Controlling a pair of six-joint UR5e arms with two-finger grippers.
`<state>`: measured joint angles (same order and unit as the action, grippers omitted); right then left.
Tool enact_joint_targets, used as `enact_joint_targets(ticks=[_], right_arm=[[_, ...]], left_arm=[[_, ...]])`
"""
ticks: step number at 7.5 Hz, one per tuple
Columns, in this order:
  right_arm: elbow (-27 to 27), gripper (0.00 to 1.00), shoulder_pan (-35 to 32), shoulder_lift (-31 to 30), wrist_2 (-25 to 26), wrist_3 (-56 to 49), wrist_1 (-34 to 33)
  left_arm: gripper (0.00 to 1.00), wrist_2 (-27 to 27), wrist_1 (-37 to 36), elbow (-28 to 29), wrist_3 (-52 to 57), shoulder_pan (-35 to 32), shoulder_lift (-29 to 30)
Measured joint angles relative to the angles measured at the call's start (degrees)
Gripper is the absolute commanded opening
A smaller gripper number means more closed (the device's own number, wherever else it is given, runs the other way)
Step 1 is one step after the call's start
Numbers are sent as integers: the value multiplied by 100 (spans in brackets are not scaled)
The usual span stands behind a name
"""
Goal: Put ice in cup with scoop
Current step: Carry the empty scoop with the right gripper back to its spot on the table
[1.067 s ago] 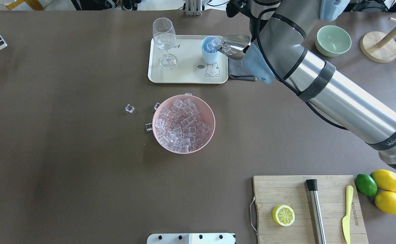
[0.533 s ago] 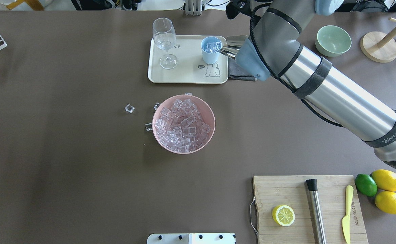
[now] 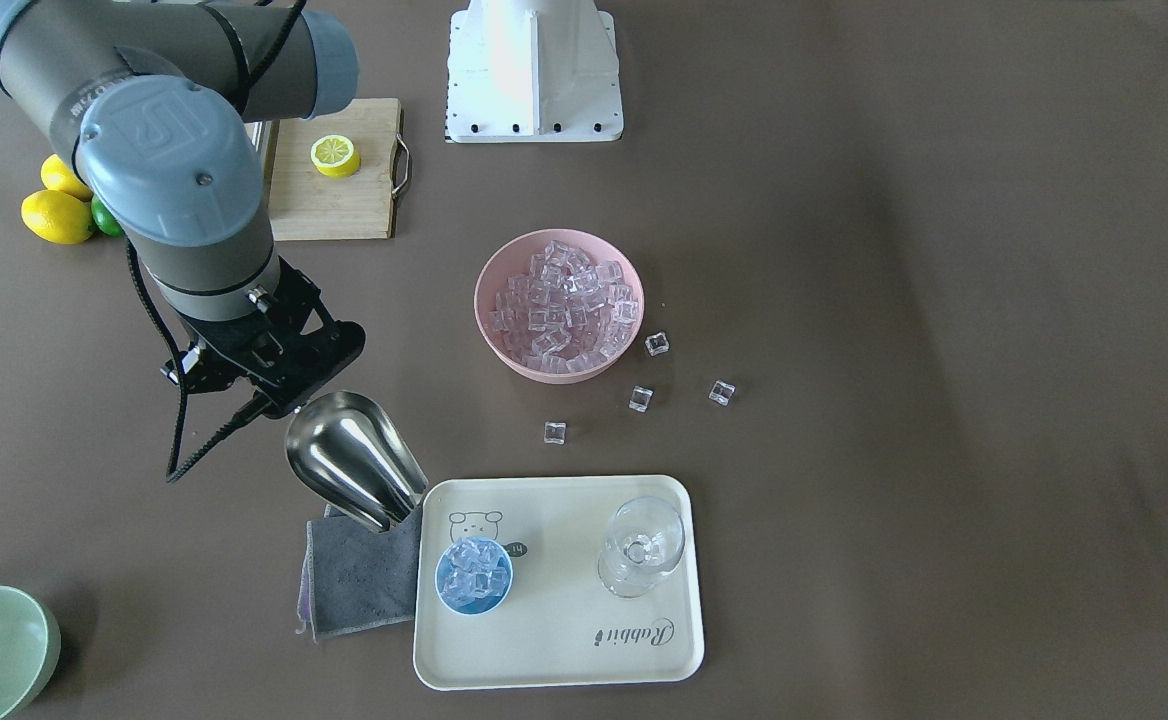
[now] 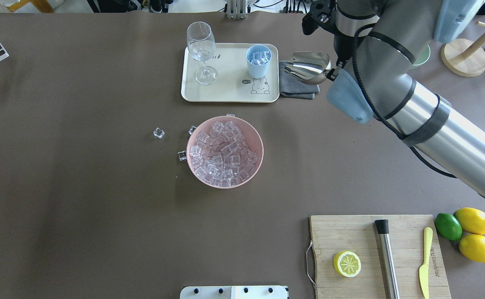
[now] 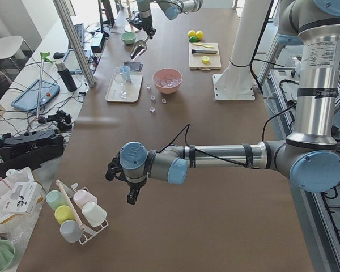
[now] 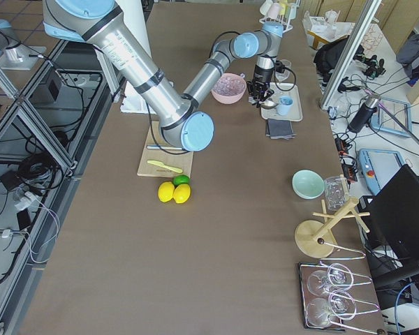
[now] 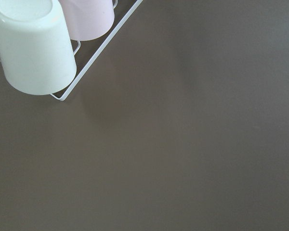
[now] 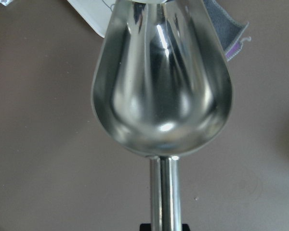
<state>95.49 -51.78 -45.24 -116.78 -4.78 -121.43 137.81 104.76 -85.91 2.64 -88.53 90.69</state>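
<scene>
The scoop [image 4: 307,66] is away from the cup [image 4: 258,70]! Half a second ago its lip was right at the blue rim. Now it hangs off to the side, above the grey cloth [image 4: 294,88], just beside the tray [image 4: 226,89]. The right gripper [image 3: 279,393] has it by the short handle, jaws closed round it. In the wrist view the trough is bright, mirror-shiny and bare, with only reflections in it.

The cup hasn't budged: upright on the tray, at the edge nearest the cloth, with the ice [image 4: 260,57] inside as clear glassy cubes piled close to the rim.

Quick count: one cup, one stemmed glass [image 4: 201,45], one tray. One pink bowl [image 4: 260,145] is heaped with cubes, too many to number. Four loose cubes [image 4: 158,133] lie on the table around the bowl, in the same spots as before.

The left gripper [image 5: 132,197] is well down the table by a rack of cups [image 5: 79,218], and whether it is open or closed I cannot tell
</scene>
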Motion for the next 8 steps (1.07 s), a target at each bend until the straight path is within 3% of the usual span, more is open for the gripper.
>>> enact_joint_targets(ticks=[3, 5, 8], right_arm=[[1431, 0, -631, -1908, -672, 548, 650], [1939, 0, -904, -3094, -996, 2089, 1506], [1816, 0, -1011, -5003, -866, 3313, 4220]], left_arm=[[99, 0, 1, 4, 0, 2, 29], [99, 4, 8, -5, 0, 2, 35], [99, 9, 13, -17, 0, 3, 36]])
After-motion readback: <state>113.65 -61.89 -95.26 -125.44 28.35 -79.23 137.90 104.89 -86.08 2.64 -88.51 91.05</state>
